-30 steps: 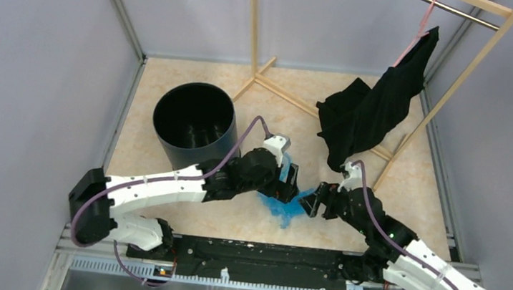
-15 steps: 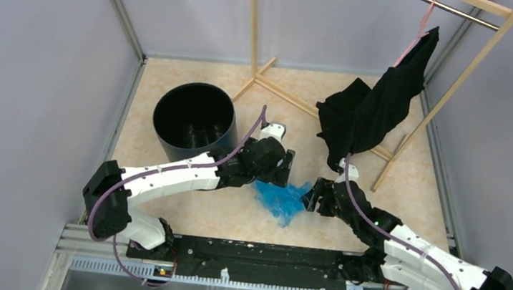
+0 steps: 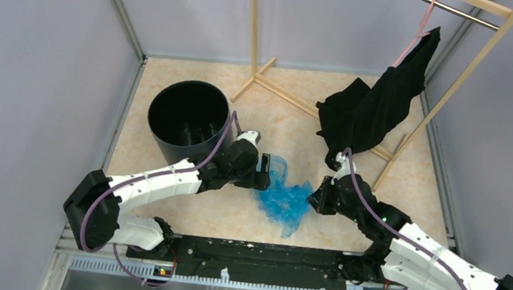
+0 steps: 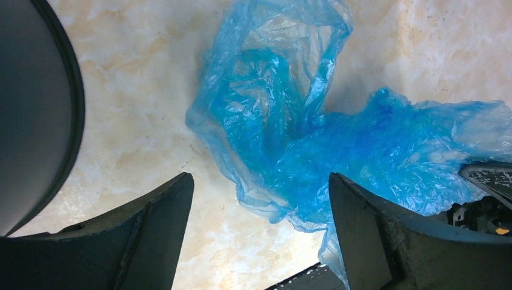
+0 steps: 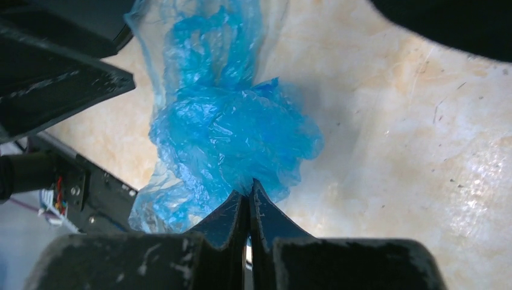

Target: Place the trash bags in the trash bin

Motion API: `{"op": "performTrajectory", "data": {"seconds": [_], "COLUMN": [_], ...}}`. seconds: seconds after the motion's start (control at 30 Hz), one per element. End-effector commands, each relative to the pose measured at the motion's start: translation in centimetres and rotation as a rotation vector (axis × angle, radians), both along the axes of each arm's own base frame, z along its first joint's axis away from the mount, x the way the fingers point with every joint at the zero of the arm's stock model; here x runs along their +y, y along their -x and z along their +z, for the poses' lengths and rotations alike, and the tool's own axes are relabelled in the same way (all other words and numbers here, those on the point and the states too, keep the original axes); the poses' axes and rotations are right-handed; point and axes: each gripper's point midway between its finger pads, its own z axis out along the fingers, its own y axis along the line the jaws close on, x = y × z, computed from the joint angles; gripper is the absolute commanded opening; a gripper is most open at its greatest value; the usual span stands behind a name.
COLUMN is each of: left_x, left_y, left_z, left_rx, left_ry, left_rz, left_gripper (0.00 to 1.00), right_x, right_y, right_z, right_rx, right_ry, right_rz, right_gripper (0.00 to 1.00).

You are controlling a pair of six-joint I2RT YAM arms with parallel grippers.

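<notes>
- Trash bin (image 3: 188, 120): one, black, upright at the desk's (image 3: 278, 118) left rear.
- Trash bags (image 3: 282, 199): one crumpled blue mass, number of bags not discernible. It lies on the desk right of the bin, outside it, between the two end effectors.
- Left end effector (image 4: 259, 184): one, released, fingers spread over the film.
- Right end effector (image 5: 249, 190): one, clenched on the film's edge.
- Wooden rack (image 3: 253, 29): one.
- Black garment (image 3: 368, 117): one, hanging from the rack.

Crumpled trash bags (image 3: 282, 199) near trash bin (image 3: 175, 152)
</notes>
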Motion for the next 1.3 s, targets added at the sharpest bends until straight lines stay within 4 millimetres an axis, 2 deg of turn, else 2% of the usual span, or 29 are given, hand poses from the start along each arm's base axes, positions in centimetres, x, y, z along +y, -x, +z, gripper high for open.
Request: {"op": "performTrajectory", "data": {"seconds": [0.0, 0.17, 0.3, 0.5, 0.6, 0.67, 0.73, 0.77, 0.8, 0.87, 0.97, 1.03, 1.1, 1.13, 1.17, 1.23, 1.27], "left_x": [-1.5, -2.1, -1.8, -1.5, -1.5, -1.9, -2.1, -2.2, -2.2, -2.6, -3.6, -4.1, -3.9, -3.6, -3.3, -2.9, -2.9], "left_y": [-0.3, -0.1, -0.7, -1.8, -2.7, -3.4, -4.1, -4.5, -4.9, -5.4, -5.1, -4.0, -2.9, -2.4, -2.0, -1.2, -0.8], "left_z": [0.6, -0.6, -1.8, -3.6, -3.5, -2.7, -1.2, 0.0, 1.3, 4.9, 11.8, 17.0, 20.6, 22.0, 23.1, 23.7, 23.6], "left_rx": [-0.022, 0.012, -0.010, -0.051, -0.083, -0.104, -0.131, -0.151, -0.171, -0.231, -0.365, -0.482, -0.560, -0.587, -0.610, -0.627, -0.625], "left_ry": [0.117, 0.111, 0.050, -0.084, -0.118, -0.129, -0.144, -0.147, -0.147, -0.114, 0.010, 0.128, 0.211, 0.240, 0.261, 0.283, 0.289], "left_rz": [0.011, -0.005, -0.002, 0.009, 0.012, 0.003, 0.003, 0.006, 0.008, -0.010, -0.100, -0.192, -0.233, -0.243, -0.252, -0.271, -0.291], "left_gripper": [0.86, 0.73, 0.63, 0.58, 0.54, 0.44, 0.16, 0.06, 0.00, 0.00, 0.00, 0.00, 0.00, 0.00, 0.00, 0.00, 0.00], "right_x": [-0.3, -0.5, -0.8, -0.6, -0.6, -0.7, -0.7, -0.7, -0.7, -0.7, -0.7, -0.6, -0.4, -0.4, -0.4, -0.9, -0.9], "right_y": [2.0, 2.3, 2.6, 2.8, 2.8, 2.8, 2.8, 2.8, 2.8, 2.7, 2.2, 1.5, 0.8, 0.5, 0.3, -0.1, -0.1], "right_z": [0.1, 0.0, 0.0, 0.7, 0.9, 0.9, 1.1, 1.2, 1.2, 1.4, 2.1, 2.8, 3.3, 3.5, 3.5, 3.7, 4.2], "right_rx": [0.027, 0.018, 0.018, 0.015, 0.011, 0.009, 0.004, 0.000, -0.003, -0.011, -0.037, -0.058, -0.076, -0.081, -0.085, -0.089, -0.093], "right_ry": [-0.013, -0.052, -0.049, -0.065, -0.073, -0.077, -0.083, -0.086, -0.089, -0.093, -0.088, -0.071, -0.055, -0.046, -0.034, 0.000, 0.005], "right_rz": [0.079, 0.064, 0.066, 0.077, 0.074, 0.072, 0.069, 0.068, 0.068, 0.068, 0.067, 0.056, 0.049, 0.045, 0.039, 0.021, 0.022], "right_gripper": [0.00, 0.00, 0.00, 0.00, 0.00, 0.00, 0.00, 0.00, 0.01, 0.05, 0.14, 0.14, 0.16, 0.23, 0.38, 0.63, 0.69]}}
